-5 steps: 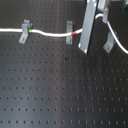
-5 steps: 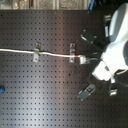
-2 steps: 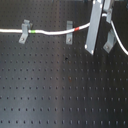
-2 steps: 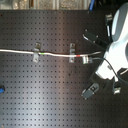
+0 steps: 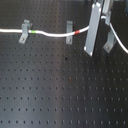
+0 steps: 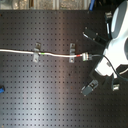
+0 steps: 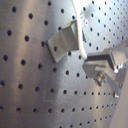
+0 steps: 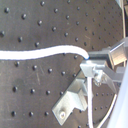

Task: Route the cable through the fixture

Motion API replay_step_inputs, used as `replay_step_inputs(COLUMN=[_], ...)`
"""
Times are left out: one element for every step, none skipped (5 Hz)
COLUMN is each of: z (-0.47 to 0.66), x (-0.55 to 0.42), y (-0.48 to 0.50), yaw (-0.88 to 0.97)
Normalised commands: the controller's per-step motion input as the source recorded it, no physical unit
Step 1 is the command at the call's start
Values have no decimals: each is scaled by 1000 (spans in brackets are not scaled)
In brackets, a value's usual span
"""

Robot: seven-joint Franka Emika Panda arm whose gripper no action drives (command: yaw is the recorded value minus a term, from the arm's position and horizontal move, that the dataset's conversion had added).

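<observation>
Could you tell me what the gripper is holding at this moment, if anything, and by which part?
The gripper holds the white cable, gripping it well past the red band, on the side away from the green band.

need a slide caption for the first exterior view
White cable runs across a black pegboard past two metal clips, with the gripper at its right end.

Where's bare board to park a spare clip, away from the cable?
In the first exterior view, the board below the cable lies bare. Crowded: the row of clips and the gripper at the first exterior view's top.
</observation>
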Motion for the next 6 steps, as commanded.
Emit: replay_step_inputs(z=[190, 335, 496, 332, 213, 344], x=[-197, -143, -60, -37, -70, -228], y=[149, 107, 50, 41, 22, -34], yaw=[140, 0, -17, -29, 0, 0])
